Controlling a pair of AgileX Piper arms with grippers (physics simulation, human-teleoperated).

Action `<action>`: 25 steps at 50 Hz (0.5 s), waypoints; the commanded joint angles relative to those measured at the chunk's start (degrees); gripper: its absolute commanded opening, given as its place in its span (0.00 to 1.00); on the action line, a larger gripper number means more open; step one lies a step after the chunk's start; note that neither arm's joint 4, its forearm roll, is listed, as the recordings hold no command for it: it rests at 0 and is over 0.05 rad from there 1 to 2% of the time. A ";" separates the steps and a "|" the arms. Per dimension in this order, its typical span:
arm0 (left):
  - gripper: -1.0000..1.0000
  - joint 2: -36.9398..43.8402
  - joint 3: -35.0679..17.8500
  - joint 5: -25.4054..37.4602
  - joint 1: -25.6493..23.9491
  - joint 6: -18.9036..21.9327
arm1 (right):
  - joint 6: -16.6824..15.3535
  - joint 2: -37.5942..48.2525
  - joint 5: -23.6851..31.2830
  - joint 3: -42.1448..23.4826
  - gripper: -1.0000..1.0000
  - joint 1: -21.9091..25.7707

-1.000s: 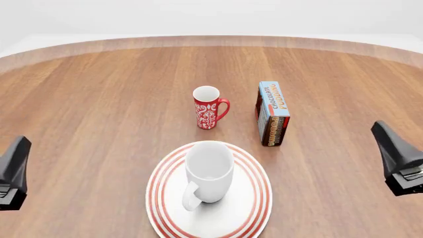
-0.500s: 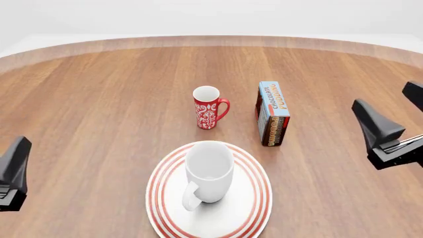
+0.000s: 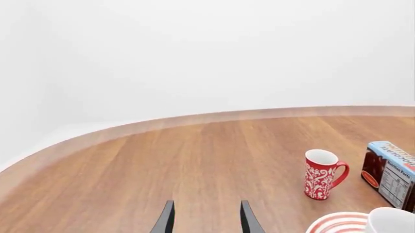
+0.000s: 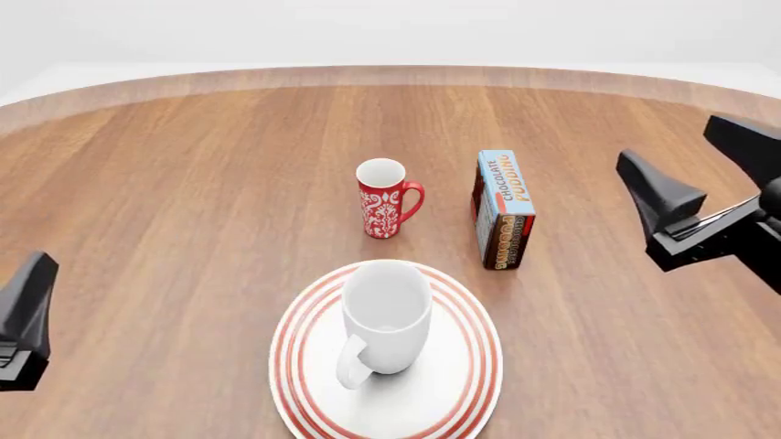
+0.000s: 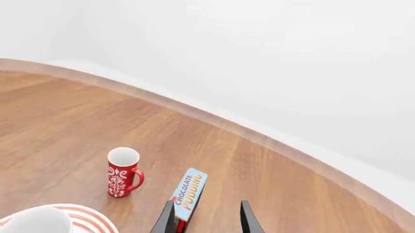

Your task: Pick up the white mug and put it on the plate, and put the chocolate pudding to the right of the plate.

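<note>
Two spread fingers of the right end effector [image 4: 714, 178] hover right of the chocolate pudding [image 4: 503, 209].

white mug [image 4: 387, 315], red-ringed plate [image 4: 464, 389]

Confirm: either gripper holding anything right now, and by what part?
Nothing is held. The left gripper and right gripper are both open and empty. The white mug stands on the plate; the chocolate pudding stands untouched on the table.

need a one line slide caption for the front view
White mug standing on the red-ringed plate; right gripper, jaws open, beside the upright chocolate pudding.
</note>
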 commanded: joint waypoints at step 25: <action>1.00 -1.51 -0.01 1.23 0.16 -0.57 | -2.13 12.54 -3.68 -6.38 1.00 2.52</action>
